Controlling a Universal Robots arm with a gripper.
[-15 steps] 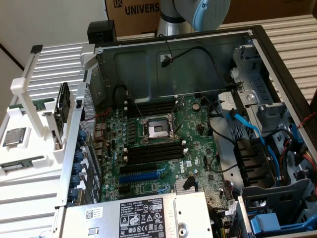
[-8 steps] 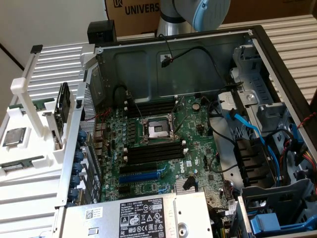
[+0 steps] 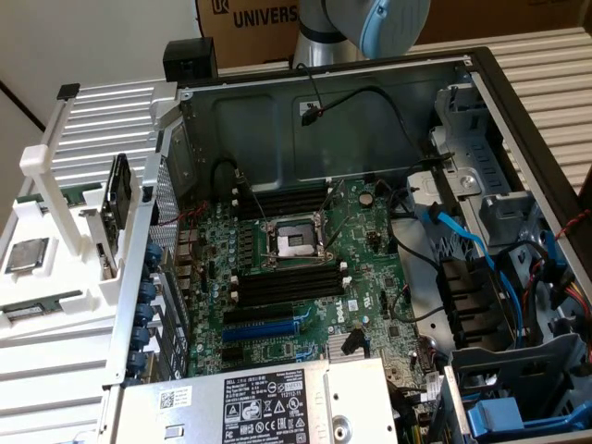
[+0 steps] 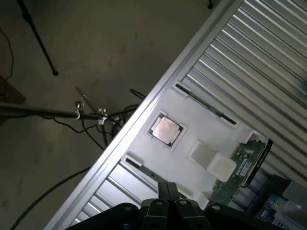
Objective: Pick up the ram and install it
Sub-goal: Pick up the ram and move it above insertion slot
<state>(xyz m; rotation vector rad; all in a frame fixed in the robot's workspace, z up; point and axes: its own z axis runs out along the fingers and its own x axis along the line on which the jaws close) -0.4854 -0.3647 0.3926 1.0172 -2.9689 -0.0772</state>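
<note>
Near the closed gripper (image 4: 168, 188), ram (image 4: 139, 168)

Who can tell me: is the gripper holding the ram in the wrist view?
No: the gripper is shut on nothing, and a ram stick lies in the white holder.

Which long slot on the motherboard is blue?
The long blue plastic expansion slot, nearest the grey metal power supply; the long memory slots are black.
</note>
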